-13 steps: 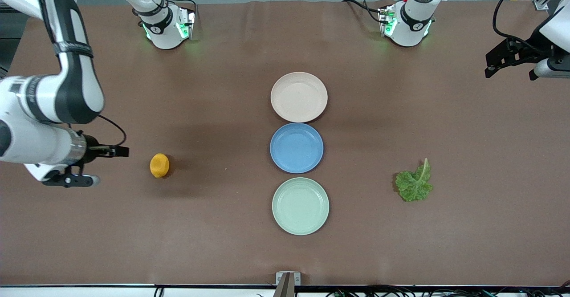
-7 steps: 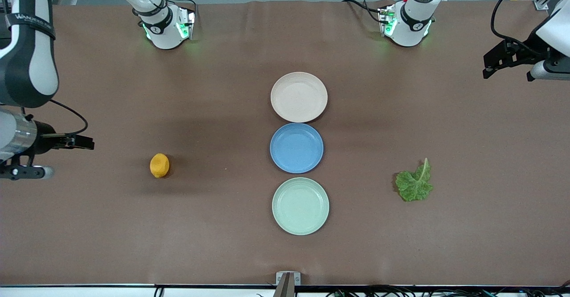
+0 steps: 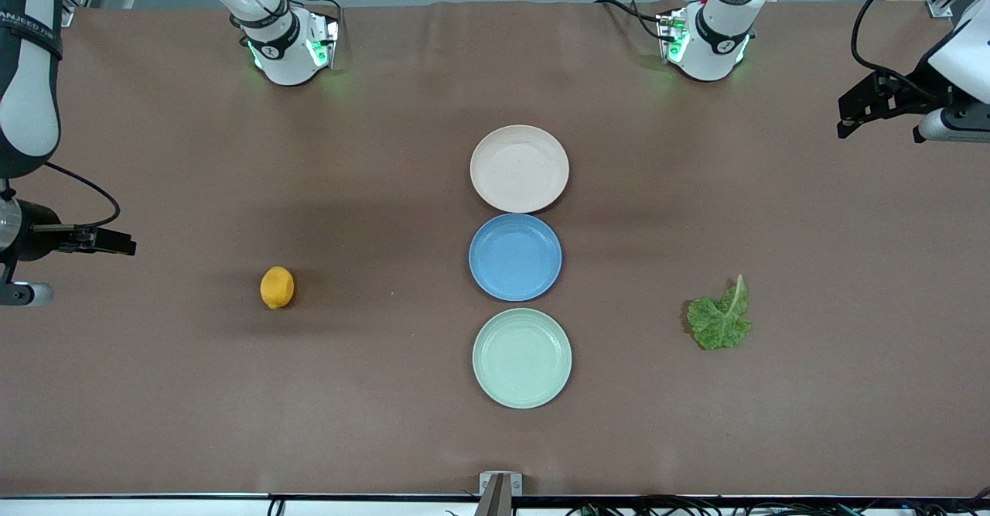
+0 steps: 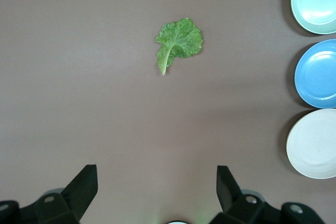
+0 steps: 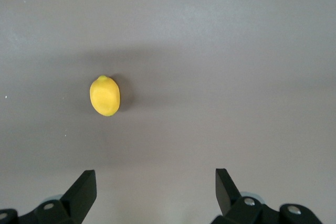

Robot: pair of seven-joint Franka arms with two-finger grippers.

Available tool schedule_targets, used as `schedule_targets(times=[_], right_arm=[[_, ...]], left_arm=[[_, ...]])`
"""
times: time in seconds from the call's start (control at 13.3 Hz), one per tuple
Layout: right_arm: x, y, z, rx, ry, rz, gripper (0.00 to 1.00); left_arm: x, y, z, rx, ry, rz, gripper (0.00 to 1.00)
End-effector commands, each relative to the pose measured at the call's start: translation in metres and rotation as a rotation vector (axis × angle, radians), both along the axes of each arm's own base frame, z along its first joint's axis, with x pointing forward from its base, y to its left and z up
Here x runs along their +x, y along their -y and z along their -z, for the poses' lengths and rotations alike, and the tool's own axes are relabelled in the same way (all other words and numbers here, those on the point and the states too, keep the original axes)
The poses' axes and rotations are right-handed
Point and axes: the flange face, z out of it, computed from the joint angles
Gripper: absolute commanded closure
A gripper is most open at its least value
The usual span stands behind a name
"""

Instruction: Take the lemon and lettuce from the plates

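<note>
The worktop (image 3: 232, 408) wears a matt brown sheet, smooth like paper or thin vinyl. All three plates, beige-pink (image 3: 519, 169), blue (image 3: 515, 257) and mint green (image 3: 521, 357), look like matt plastic. The lemon (image 3: 277, 287) has a dull, finely dimpled skin; the lettuce (image 3: 720, 319) is crinkled and rough. Arm shells appear as glossy white plastic.

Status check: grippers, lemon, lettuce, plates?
Left gripper and right gripper open, empty, at table ends. Lemon and lettuce on table. All three plates empty.
</note>
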Motion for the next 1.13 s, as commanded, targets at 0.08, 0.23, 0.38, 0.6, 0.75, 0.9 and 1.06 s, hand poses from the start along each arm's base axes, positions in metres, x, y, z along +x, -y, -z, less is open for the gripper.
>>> schedule_targets(times=[0.08, 0.23, 0.38, 0.6, 0.75, 0.9, 1.06], right_arm=[[-0.008, -0.001, -0.007, 0.022, -0.010, 0.001, 0.00], [-0.022, 0.000, -0.011, 0.026, 0.000, 0.003, 0.00], [-0.034, -0.003, -0.013, 0.028, 0.021, -0.003, 0.00], [-0.052, -0.004, -0.017, 0.028, 0.075, -0.006, 0.00], [-0.055, 0.000, -0.023, 0.025, 0.081, -0.002, 0.00], [-0.062, 0.004, -0.034, 0.028, 0.095, -0.025, 0.00], [-0.067, 0.008, -0.038, 0.030, 0.087, -0.020, 0.00]], left_arm=[[0.000, 0.001, -0.001, -0.024, 0.011, -0.012, 0.00], [-0.001, 0.000, -0.003, -0.024, 0.012, -0.012, 0.00], [-0.002, 0.000, -0.004, -0.024, 0.015, -0.012, 0.00], [-0.001, -0.001, -0.004, -0.024, 0.017, -0.013, 0.00], [-0.001, -0.001, -0.006, -0.024, 0.020, -0.007, 0.00], [-0.002, -0.001, -0.006, -0.024, 0.021, -0.004, 0.00], [-0.002, -0.002, -0.007, -0.025, 0.023, -0.001, 0.00]])
